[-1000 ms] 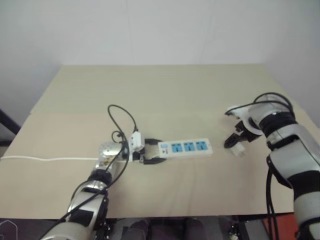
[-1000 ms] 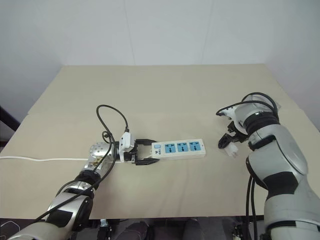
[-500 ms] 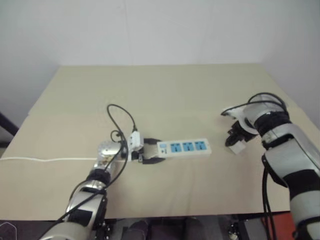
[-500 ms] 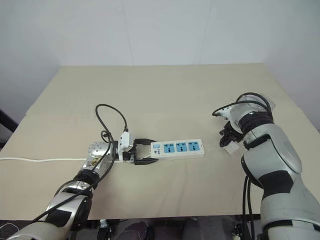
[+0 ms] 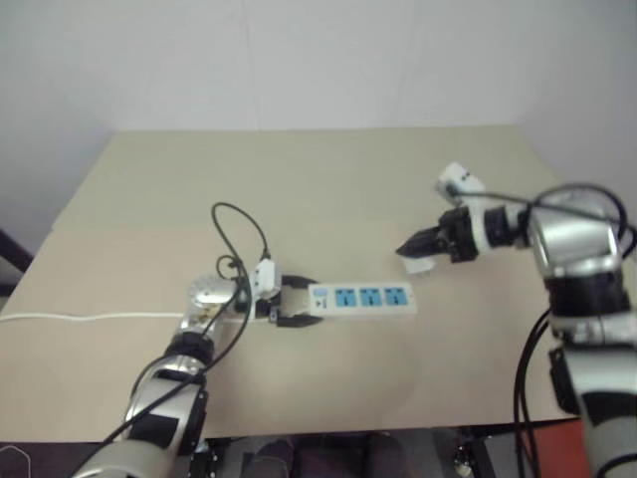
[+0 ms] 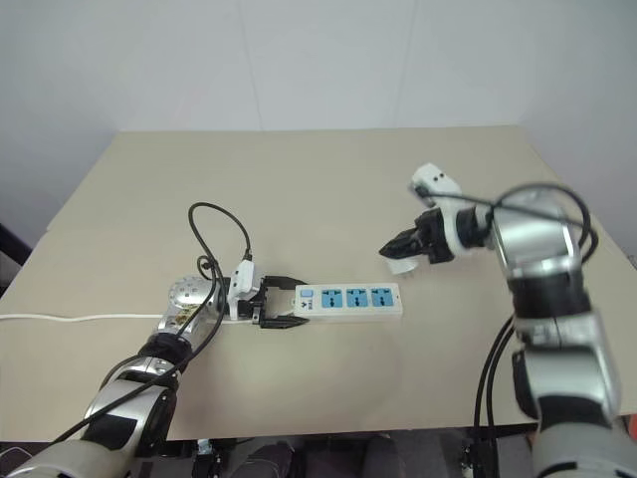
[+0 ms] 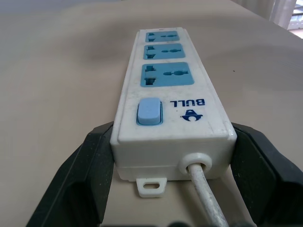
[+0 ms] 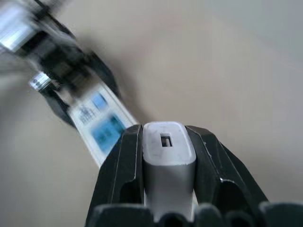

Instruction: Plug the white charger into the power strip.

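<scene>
Right gripper [image 6: 390, 248] was clamped on the white charger [image 8: 168, 147], its two black fingers [image 8: 125, 166] pressed against the charger's opposite sides, with the face that bears a small rectangular slot turned toward the wrist camera. It hung above the table [image 6: 299, 179], pointing toward the robot's left and slightly down. Just below and ahead of its fingertips lay the power strip [image 6: 348, 300], flat on the table with three blue sockets facing up; the charger was apart from the strip, near its free end. At the strip's other end, the left gripper [image 6: 282, 308] was closed around the switch end, one finger [image 7: 87, 175] against each long side, beside the blue button. From that held end a thin white cord [image 7: 204, 198] ran out between the fingers.
</scene>
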You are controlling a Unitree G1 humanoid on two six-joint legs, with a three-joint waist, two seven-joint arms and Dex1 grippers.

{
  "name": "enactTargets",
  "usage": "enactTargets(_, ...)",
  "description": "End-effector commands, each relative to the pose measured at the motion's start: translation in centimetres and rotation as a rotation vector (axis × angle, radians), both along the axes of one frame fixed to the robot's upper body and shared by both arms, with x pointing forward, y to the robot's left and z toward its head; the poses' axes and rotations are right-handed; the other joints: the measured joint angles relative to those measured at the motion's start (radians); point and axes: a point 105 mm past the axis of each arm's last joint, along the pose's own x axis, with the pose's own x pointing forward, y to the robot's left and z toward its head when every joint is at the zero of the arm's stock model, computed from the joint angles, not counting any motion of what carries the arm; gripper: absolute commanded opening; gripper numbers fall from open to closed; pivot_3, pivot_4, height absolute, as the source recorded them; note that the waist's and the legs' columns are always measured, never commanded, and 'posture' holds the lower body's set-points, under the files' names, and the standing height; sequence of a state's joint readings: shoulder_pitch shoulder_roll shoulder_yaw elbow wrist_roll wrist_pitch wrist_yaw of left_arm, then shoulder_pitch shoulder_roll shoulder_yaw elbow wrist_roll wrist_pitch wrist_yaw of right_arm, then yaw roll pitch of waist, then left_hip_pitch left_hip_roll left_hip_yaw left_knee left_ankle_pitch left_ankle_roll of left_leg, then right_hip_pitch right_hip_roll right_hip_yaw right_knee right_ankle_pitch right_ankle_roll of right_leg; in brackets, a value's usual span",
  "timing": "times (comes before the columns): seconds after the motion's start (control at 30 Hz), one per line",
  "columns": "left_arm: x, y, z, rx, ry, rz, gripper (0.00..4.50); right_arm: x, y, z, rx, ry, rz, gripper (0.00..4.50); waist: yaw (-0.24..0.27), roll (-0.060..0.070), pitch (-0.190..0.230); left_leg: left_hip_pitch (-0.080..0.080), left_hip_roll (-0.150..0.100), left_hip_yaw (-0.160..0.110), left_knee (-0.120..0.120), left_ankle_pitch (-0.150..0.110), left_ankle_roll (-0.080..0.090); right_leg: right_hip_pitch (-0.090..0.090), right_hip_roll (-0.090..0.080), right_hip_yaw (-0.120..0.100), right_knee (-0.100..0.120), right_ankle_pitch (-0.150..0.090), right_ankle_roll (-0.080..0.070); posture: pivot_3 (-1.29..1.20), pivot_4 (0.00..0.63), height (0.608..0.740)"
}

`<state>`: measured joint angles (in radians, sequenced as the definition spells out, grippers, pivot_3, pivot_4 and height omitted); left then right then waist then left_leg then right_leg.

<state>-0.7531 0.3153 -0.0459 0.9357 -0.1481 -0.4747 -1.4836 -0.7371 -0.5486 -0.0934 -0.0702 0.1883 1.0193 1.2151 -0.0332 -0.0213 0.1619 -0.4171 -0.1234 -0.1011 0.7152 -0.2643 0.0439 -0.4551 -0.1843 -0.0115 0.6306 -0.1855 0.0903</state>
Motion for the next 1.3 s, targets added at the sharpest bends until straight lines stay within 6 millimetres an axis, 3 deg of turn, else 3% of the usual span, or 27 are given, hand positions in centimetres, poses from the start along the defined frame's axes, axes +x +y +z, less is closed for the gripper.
enactTargets(0.03, -0.1, -0.4, 0.7, 0.002, -0.025, -0.030, 3.25, -1.0, 1.8, 3.7, 0.214, -0.296, 0.068, 1.11, -0.005, 0.000, 0.000, 0.000, 0.000, 0.000, 0.001, 0.000, 0.000, 0.000, 0.000, 0.001, 0.000, 0.000, 0.000, 0.00, 0.150, 0.740)
enactTargets(0.13, -0.1, -0.5, 0.9, -0.004, -0.025, -0.030, 3.25, -0.5, 2.9, 3.5, 0.276, -0.406, 0.064, 1.11, -0.007, 0.000, 0.000, 0.001, 0.000, 0.001, 0.001, 0.001, -0.001, 0.001, 0.001, 0.001, 0.000, 0.001, -0.001, 0.00, 0.150, 0.740)
enactTargets(0.23, -0.2, -0.5, 1.0, -0.003, -0.025, -0.032, 3.25, -0.6, 3.8, 2.8, 0.368, -0.363, 0.161, 1.11, -0.005, 0.000, 0.000, 0.002, 0.000, 0.001, 0.001, 0.001, -0.001, 0.001, 0.001, 0.000, 0.001, 0.001, -0.001, 0.00, 0.150, 0.740)
enactTargets(0.5, -0.3, -0.2, 1.2, 0.002, -0.025, -0.025, 3.25, -0.3, 5.7, -1.5, 0.355, -0.244, 0.352, 1.11, -0.012, 0.000, 0.000, 0.002, 0.001, 0.001, 0.000, 0.001, -0.001, 0.001, 0.002, 0.000, 0.001, 0.001, -0.001, 0.00, 0.150, 0.740)
enactTargets(0.67, -0.5, 0.0, 1.4, 0.003, -0.018, -0.029, 3.25, -0.5, 6.4, -2.3, 0.390, -0.269, 0.416, 1.11, -0.012, 0.000, 0.000, 0.002, 0.001, 0.001, 0.000, 0.001, -0.001, 0.001, 0.002, 0.000, 0.001, 0.001, -0.002, 0.00, 0.150, 0.740)
enactTargets(1.07, -0.7, 0.4, 1.1, 0.019, -0.005, -0.033, 3.25, 1.1, 5.8, -3.2, 0.411, -0.310, 0.374, 1.11, -0.013, 0.001, 0.000, 0.003, 0.001, 0.000, 0.000, 0.001, -0.001, 0.001, 0.002, 0.000, 0.001, 0.001, -0.002, 0.00, 0.150, 0.740)
enactTargets(1.3, -0.5, 0.4, 1.1, 0.024, -0.007, -0.023, 3.25, 0.8, 5.1, -4.1, 0.384, -0.290, 0.381, 1.11, -0.014, 0.001, 0.000, 0.003, 0.001, 0.000, 0.000, 0.001, -0.001, 0.001, 0.002, 0.001, 0.001, 0.001, -0.002, 0.00, 0.150, 0.740)
